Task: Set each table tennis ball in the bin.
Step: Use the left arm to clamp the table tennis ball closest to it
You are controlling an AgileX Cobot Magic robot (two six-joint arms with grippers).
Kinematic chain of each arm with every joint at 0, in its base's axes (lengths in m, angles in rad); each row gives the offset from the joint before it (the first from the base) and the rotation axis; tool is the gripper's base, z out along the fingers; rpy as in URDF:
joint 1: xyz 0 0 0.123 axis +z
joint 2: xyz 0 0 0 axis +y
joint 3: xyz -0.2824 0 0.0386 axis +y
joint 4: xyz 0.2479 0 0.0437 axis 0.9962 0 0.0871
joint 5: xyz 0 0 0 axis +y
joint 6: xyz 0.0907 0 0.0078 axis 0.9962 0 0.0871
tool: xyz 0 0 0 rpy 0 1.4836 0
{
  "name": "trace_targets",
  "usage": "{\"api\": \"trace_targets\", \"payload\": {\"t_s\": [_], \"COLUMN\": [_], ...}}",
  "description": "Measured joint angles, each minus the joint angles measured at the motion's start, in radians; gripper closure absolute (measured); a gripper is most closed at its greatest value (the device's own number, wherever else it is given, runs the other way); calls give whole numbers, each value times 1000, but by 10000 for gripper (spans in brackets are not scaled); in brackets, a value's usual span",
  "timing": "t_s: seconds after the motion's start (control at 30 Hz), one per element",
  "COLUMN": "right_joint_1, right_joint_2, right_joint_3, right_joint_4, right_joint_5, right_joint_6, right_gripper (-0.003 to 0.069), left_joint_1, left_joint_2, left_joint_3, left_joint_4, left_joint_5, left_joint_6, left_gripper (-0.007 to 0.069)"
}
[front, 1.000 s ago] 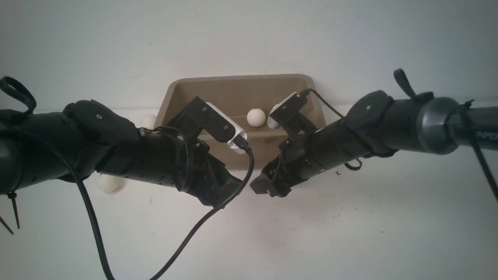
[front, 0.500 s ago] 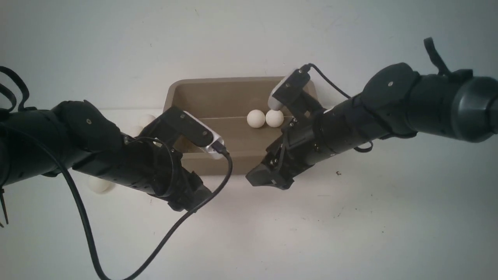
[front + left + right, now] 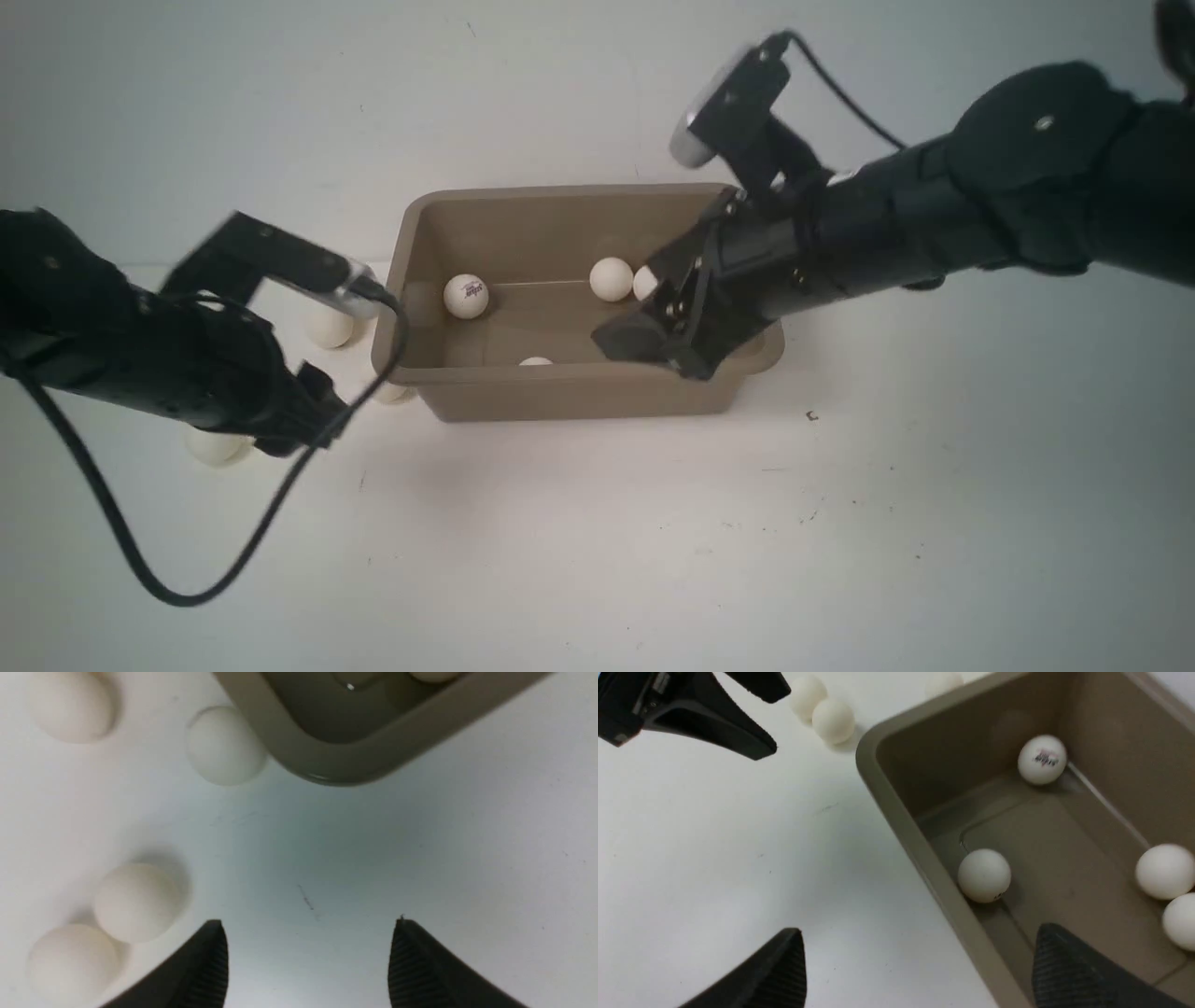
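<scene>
Just above the middle of the frame sits the bin [image 3: 569, 397], on a white table [image 3: 840, 523]. Four balls [image 3: 611, 279] lie inside it. A marked ball [image 3: 466, 296] rests towards the left wall. A plain one sits by the far wall with another [image 3: 643, 283] just beside it, half hidden behind the right gripper [image 3: 920, 947]. The fourth [image 3: 536, 360] peeps over the near wall.

From the upper right, the right arm [image 3: 934, 215] reaches down over the bin's right end. Its fingers [image 3: 1069, 970] are spread wide with nothing between them. One hangs over the bin's floor and the other over the table, so they straddle the near wall.

At the left of the frame, the left gripper [image 3: 308, 933] hovers low over bare table near the bin's near-left corner. Its fingers [image 3: 205, 966] are also parted and empty.

More balls are left of the bin, out on the table. One [image 3: 390, 392] is tucked against the near-left corner and one [image 3: 329, 327] is beside the left wall. Another [image 3: 213, 446] shows under the left arm [image 3: 112, 345] at the lower left. The left wrist camera shows four outside in all, two of them [image 3: 135, 900] touching as a pair close beside the left gripper.
</scene>
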Motion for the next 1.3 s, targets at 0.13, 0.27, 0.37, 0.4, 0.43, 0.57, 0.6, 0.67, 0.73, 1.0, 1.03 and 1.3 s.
{"api": "trace_targets", "payload": {"t_s": [0.13, 0.27, 0.37, 0.4, 0.43, 0.57, 0.6, 0.67, 0.73, 1.0, 1.03, 1.3], "right_joint_1": [0, 0, 0, 0, 0, 0, 0, 0, 0, 0, 0, 0], "right_joint_2": [-38, -56, -56, -56, -56, -56, -56, -56, -56, -56, -56, -56], "right_joint_3": [0, 0, 0, 0, 0, 0, 0, 0, 0, 0, 0, 0], "right_joint_4": [0, 0, 0, 0, 0, 0, 0, 0, 0, 1, 1, 4], "right_joint_5": [-19, -23, -22, -22, -22, -22, -22, -23, -23, -23, -23, -23], "right_joint_6": [-9, -24, -24, -24, -24, -26, -27, -30, -31, -40, -43, -43], "right_gripper": [69, 69, 69, 69, 69, 69, 69, 69, 69, 69, 69, 69], "left_joint_1": [48, 116, 173, 191, 204, 239, 241, 241, 240, 241, 241, 241], "left_joint_2": [-43, -50, -50, -50, -50, -50, -49, -37, -15, 139, 160, 225], "left_joint_3": [0, 1, 1, 2, 2, 3, 3, 3, 3, 3, 3, 3], "left_joint_4": [21, 83, 143, 168, 179, 217, 220, 202, 178, 79, 73, 44], "left_joint_5": [13, 18, -1, -16, -21, -41, -42, -62, -85, -173, -190, -319], "left_joint_6": [-3, -15, -8, -2, 4, 60, 99, 166, 224, 357, 369, 389], "left_gripper": [209, 209, 209, 209, 209, 207, 197, 171, 148, 111, 111, 111]}}
